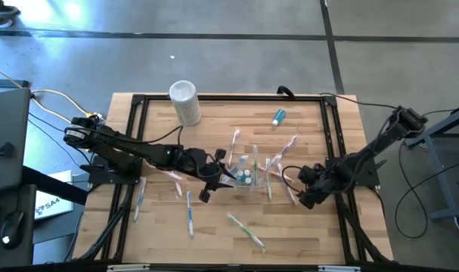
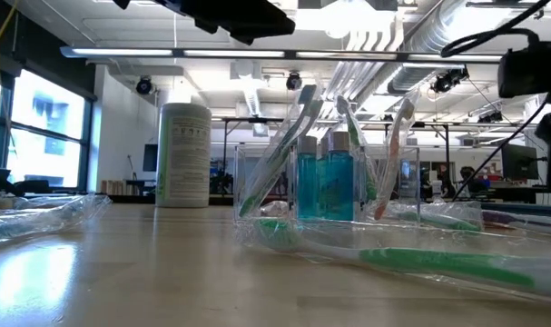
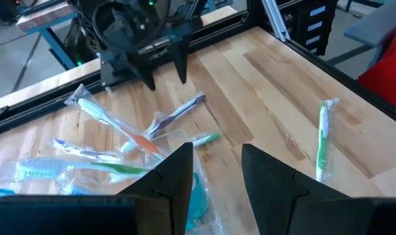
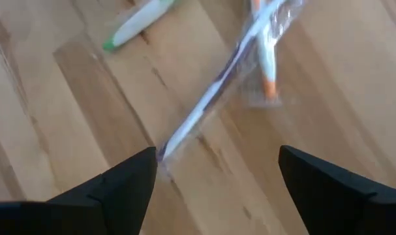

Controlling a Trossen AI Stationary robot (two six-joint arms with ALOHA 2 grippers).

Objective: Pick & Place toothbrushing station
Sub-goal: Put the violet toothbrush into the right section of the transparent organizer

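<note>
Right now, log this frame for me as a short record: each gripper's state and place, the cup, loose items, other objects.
left gripper: open, empty, just left of the cup
right gripper: open, empty, above a wrapped purple toothbrush
clear plastic cup: upright at table centre, holding teal bottles and toothbrushes
loose toothbrushes: scattered around the cup
stray teal bottle: far side of the table
white cylinder: far edge

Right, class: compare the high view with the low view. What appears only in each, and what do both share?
Only the high view shows both arms whole, the left gripper open beside the clear cup, the right gripper open, and a lone teal bottle near the far edge.

Only the low view shows the room behind the table, with ceiling ducts.

Both show the white cylinder, the cup with its teal bottles, and wrapped toothbrushes.
</note>
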